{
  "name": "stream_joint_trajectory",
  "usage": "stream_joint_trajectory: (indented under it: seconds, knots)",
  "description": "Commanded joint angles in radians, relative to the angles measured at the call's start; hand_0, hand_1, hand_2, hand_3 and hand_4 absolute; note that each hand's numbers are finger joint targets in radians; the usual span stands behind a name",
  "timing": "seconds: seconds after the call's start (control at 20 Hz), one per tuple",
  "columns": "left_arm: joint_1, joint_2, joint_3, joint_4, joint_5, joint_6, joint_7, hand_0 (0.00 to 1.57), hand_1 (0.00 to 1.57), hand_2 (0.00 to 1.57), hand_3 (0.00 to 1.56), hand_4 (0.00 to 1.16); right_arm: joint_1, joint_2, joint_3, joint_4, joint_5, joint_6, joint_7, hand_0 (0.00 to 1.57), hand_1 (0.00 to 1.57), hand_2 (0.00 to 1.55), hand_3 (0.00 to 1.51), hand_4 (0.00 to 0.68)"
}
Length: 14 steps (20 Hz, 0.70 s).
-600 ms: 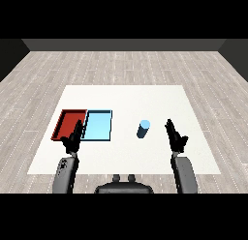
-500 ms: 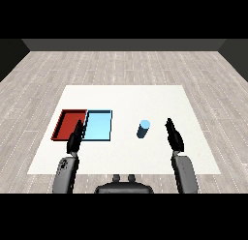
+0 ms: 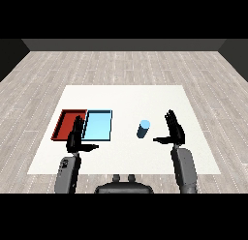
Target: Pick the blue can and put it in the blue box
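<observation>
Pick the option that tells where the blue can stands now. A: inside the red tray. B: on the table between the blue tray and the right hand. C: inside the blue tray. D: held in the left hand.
B: the can stands upright on the table, right of the blue tray and left of the open right hand, touching neither.

matt white table (image 3: 126, 96), smooth blue can (image 3: 143, 129), wood-plank floor (image 3: 121, 65)
</observation>
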Motion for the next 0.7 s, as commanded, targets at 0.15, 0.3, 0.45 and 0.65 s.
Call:
stream_joint_trajectory:
  seconds: [0.15, 0.3, 0.45, 0.65]
  knots:
    - [0.016, -0.036, -0.008, 0.056, 0.006, -0.021, -0.19, 0.0, 0.0, 0.0, 0.0, 0.0, 0.035, -0.059, -0.066, 0.057, -0.091, 0.158, -0.145, 0.0, 0.0, 0.0, 0.0, 0.0]
    - [-0.041, -0.037, -0.032, 0.141, -0.007, 0.02, -0.221, 0.0, 0.0, 0.0, 0.0, 0.0, -0.045, 0.001, -0.025, 0.093, -0.062, 0.085, -0.108, 0.0, 0.0, 0.0, 0.0, 0.0]
    - [-0.049, 0.003, 0.052, 0.177, 0.053, -0.064, -0.246, 0.0, 0.0, 0.0, 0.0, 0.0, -0.041, -0.07, -0.083, 0.132, -0.088, 0.143, -0.128, 0.0, 0.0, 0.0, 0.0, 0.0]
    - [0.004, -0.03, -0.003, 0.045, 0.025, -0.016, -0.165, 0.0, 0.0, 0.0, 0.0, 0.0, -0.08, -0.022, -0.048, 0.1, -0.064, 0.052, -0.044, 0.0, 0.0, 0.0, 0.0, 0.0]
